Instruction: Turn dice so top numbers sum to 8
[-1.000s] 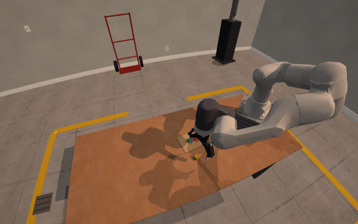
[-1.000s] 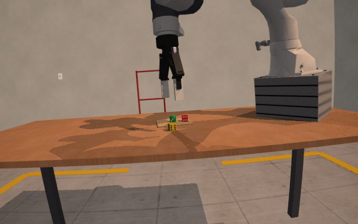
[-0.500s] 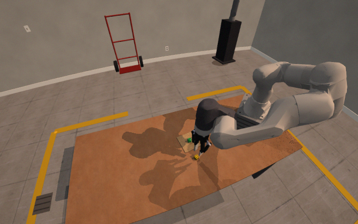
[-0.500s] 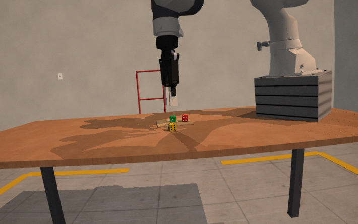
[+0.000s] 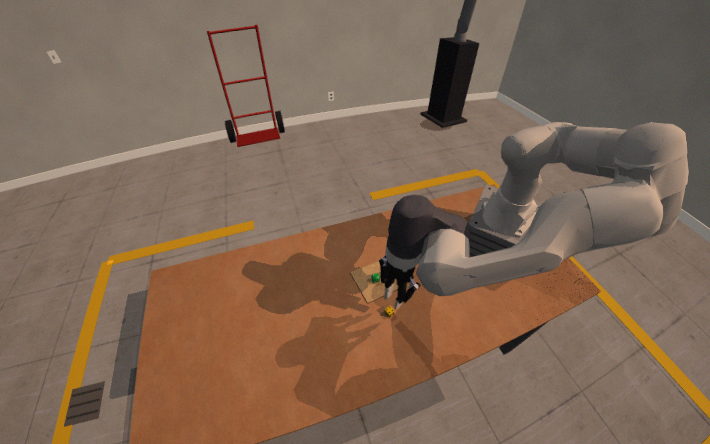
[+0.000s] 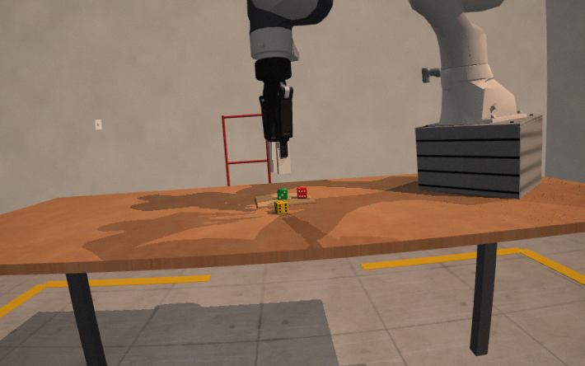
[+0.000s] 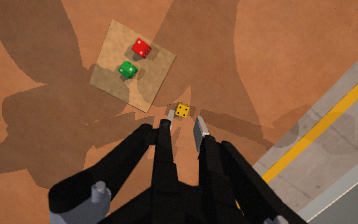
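Two dice, green [image 5: 375,277] [image 6: 282,194] [image 7: 128,70] and red [image 6: 301,192] [image 7: 141,48], lay on the mat [image 5: 368,295] [image 6: 264,201] [image 7: 161,65], while the yellow die [image 5: 389,311] [image 6: 281,207] [image 7: 182,110], four uppermost, sat off it on the surface [image 5: 209,340] [image 6: 194,241] [image 7: 285,50], still to be placed, the empty fingers [image 5: 388,291] [image 6: 284,166] parted slightly above.

My arm [image 5: 623,214] [image 6: 463,43] is pale grey with rounded housings, a darker charcoal wrist section [image 5: 411,222] [image 6: 276,12] and a light grey collar below it. My gripper [image 5: 393,302] [image 6: 280,165] [image 7: 184,120] has black linkages, silvery pivots and flat, pale fingertip pads [image 7: 201,132].
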Motion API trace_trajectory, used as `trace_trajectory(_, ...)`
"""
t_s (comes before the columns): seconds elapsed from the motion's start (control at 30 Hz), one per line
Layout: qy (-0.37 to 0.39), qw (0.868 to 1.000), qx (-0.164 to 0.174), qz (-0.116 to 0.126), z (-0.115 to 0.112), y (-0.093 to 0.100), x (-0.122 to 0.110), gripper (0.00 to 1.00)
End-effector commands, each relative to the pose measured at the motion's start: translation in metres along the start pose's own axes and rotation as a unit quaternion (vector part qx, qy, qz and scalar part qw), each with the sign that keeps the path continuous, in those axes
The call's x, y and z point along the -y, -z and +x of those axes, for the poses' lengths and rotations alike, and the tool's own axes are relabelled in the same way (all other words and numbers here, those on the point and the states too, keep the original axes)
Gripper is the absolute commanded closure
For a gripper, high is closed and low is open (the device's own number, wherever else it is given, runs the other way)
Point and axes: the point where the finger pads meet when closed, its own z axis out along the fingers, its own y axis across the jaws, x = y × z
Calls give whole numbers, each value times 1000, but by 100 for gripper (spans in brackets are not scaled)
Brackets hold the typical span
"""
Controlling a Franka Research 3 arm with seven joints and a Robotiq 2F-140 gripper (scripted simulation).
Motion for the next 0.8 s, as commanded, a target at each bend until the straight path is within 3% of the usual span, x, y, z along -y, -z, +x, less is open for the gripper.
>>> trace_trajectory(0.0,2,1000,1,0,0,0,1,75)
trace_trajectory(0.77,3,1000,1,1,0,-11,2,75)
